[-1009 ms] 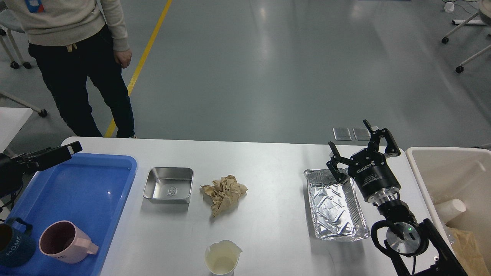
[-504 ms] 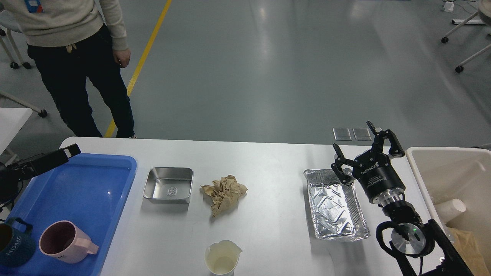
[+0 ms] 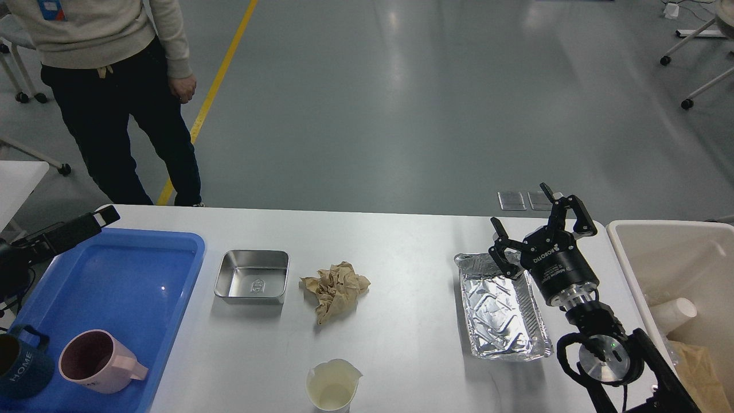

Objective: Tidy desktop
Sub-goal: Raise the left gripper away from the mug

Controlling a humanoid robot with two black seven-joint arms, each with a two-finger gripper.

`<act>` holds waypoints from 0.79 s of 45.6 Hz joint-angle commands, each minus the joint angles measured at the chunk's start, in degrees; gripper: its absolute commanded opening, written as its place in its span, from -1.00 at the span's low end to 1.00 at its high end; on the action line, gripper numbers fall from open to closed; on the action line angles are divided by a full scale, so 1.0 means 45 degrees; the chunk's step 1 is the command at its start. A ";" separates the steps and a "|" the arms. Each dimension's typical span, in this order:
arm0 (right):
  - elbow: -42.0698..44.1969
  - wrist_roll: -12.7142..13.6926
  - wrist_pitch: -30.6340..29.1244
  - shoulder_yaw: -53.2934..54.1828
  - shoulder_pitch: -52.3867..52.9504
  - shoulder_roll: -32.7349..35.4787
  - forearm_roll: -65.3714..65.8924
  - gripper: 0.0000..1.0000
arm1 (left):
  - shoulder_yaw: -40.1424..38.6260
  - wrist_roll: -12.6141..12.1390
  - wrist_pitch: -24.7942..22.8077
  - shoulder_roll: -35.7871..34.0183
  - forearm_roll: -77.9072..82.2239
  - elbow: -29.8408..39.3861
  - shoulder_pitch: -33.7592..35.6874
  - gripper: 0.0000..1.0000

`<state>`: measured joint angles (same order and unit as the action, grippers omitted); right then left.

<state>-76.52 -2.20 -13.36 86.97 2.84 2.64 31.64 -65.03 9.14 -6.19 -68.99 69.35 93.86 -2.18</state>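
The desktop [image 3: 401, 269] is a wide white tabletop. On it lie a crumpled brown paper [image 3: 335, 287], a square steel dish [image 3: 252, 276], a translucent cup [image 3: 332, 385] at the front edge and a foil tray [image 3: 499, 310] on the right. My right gripper [image 3: 520, 213] is open and empty, raised over the far right end of the foil tray, its fingers pointing away from me. My left gripper [image 3: 106, 218] is a dark narrow shape over the far left corner of the blue tray [image 3: 132, 275]. Its fingers cannot be told apart.
A pink mug [image 3: 94, 361] and a dark blue mug [image 3: 17, 367] sit in the blue tray's near end. A beige bin [image 3: 659, 252] stands off the table's right end, holding a white cup [image 3: 674, 314] and brown paper [image 3: 697, 367]. A person [image 3: 114, 86] stands behind the far left corner.
My right gripper drifted slightly right, then back left and a little down, staying open over the foil tray's far end. My left gripper shifted slightly up. Objects have not moved.
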 commanded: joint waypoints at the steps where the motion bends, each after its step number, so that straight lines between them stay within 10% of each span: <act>1: -0.0006 0.0000 0.0000 0.0008 -0.0007 0.0000 0.0000 1.00 | -0.0003 -0.0019 0.0008 0.0000 0.0019 0.0020 -0.0004 0.93; 26: -0.0084 0.0000 0.0000 0.0008 -0.0124 0.0019 0.0000 1.00 | 0.0114 -0.0116 -0.0012 0.0039 -0.0020 0.0020 -0.0004 0.93; 36: -0.0104 0.0000 0.0000 -0.0011 -0.0124 -0.0059 0.0019 1.00 | 0.0115 -0.0956 -0.0617 -0.0117 -0.0078 0.0020 -0.0024 0.93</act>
<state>-76.96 -2.20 -13.37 87.01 2.30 2.56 31.64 -64.35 6.83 -7.15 -69.24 69.07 93.93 -2.24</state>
